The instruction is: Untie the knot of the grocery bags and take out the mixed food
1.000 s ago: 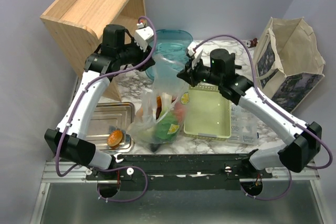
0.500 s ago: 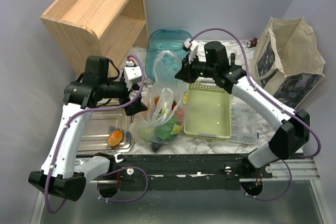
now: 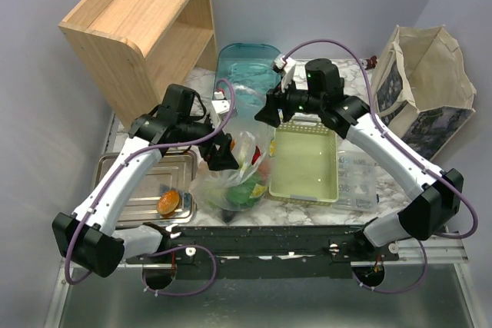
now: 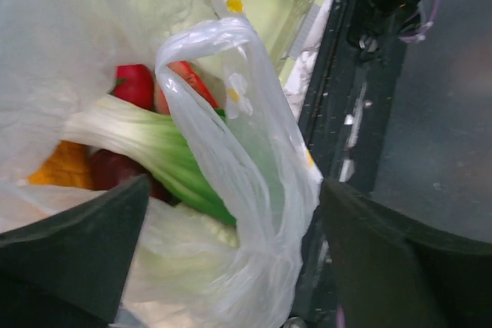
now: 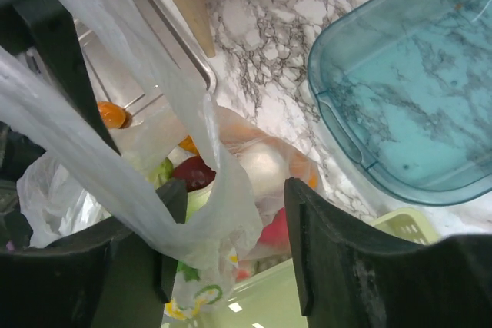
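One of the grocery bags (image 3: 231,182) sits on the marble table's near edge, its mouth open. The mixed food shows inside: a green-white leafy vegetable (image 4: 157,146), a red tomato (image 4: 134,84) and a dark red apple (image 4: 115,168). My left gripper (image 3: 221,151) hovers open over the bag's left side. A loose handle loop (image 4: 231,105) stands between its wide-apart fingers (image 4: 84,243) without being pinched. My right gripper (image 3: 265,113) is above the bag's far side, jaws apart. A handle strip (image 5: 92,159) drapes across its left finger (image 5: 134,266).
A green basket (image 3: 304,165) stands right of the bag, with a clear box (image 3: 357,182) beyond it. A teal tub (image 3: 246,74) is behind. The metal tray (image 3: 142,182) at left holds a round orange item (image 3: 169,203). Wooden shelf (image 3: 146,21) at back left, tote bag (image 3: 423,90) at back right.
My left gripper let go of the raised bag handle, moved toward the table's near edge and came down over the bag. My right gripper's jaws parted and the bag top slumped.
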`<state>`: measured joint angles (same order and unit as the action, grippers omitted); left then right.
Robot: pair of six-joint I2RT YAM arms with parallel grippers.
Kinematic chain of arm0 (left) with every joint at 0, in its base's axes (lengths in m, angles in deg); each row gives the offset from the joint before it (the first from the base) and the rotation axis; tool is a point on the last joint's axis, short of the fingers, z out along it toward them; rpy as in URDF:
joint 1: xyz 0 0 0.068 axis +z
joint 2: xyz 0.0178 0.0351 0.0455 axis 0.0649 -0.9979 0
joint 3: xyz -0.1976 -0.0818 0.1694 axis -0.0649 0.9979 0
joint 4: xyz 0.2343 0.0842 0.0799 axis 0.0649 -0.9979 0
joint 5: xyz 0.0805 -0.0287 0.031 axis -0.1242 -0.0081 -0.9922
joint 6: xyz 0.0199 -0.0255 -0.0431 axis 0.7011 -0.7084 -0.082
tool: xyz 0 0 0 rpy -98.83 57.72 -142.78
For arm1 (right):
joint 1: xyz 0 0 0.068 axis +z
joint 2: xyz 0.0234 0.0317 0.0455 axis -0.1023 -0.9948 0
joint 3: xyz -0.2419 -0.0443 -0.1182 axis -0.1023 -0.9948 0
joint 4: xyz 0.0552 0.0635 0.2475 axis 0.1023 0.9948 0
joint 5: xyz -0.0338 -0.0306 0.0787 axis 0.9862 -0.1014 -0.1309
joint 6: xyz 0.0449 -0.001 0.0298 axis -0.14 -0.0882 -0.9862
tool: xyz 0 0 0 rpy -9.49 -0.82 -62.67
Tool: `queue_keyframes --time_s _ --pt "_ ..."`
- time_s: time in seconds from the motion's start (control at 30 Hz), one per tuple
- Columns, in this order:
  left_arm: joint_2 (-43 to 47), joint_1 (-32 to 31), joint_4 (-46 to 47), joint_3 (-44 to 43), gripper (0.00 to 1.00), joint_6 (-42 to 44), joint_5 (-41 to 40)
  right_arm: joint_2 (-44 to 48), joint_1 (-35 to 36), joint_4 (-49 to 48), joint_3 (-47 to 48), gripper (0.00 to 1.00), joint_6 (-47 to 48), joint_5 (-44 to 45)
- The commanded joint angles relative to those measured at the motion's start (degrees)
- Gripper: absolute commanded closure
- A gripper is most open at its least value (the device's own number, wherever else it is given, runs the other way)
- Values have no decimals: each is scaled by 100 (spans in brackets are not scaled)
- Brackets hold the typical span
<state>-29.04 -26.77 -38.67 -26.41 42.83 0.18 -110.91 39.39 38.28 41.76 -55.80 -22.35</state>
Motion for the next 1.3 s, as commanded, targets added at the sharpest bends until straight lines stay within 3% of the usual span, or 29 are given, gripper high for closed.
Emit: queue_keyframes --time_s 0.0,0.1,0.17,0.43,0.57,0.7,0.83,0.87,0.93,1.07,1.17,1.27 --pt "-140 -252 421 -9 29 -553 310 319 -21 250 367 30 -58 40" --pt "59 -244 265 -367 78 -374 635 535 -22 467 552 17 80 100" --pt "404 -231 368 -514 100 -316 737 768 -21 658 658 14 321 -49" --pt "1331 -130 1128 -460 100 -668 459 1272 85 1923 844 8 1531 -1649" --pt "1471 -113 1471 -301 100 -854 109 1145 734 2397 645 9 1884 -1952" --pt "1490 -84 1634 -272 100 -979 257 1329 1656 1508 -295 9 1874 -1127" --pt "1561 -78 1459 -324 100 -686 443 1290 1745 586 -920 8 1966 -643" --pt "1603 -77 1402 -320 100 -585 483 1250 1740 411 -997 11 1989 -557" --pt "1745 -77 1189 -316 100 -238 595 1175 1738 197 -1133 46 2029 -257" --pt "2190 -77 -333 -452 100 1470 660 1248 1731 465 -1257 99 2022 469" --pt "2441 -225 -2351 -368 100 3431 781 1603 1674 496 -1507 99 1927 624" --pt "2391 -914 -3511 233 100 4421 292 1769 1679 469 -1583 99 1825 506"
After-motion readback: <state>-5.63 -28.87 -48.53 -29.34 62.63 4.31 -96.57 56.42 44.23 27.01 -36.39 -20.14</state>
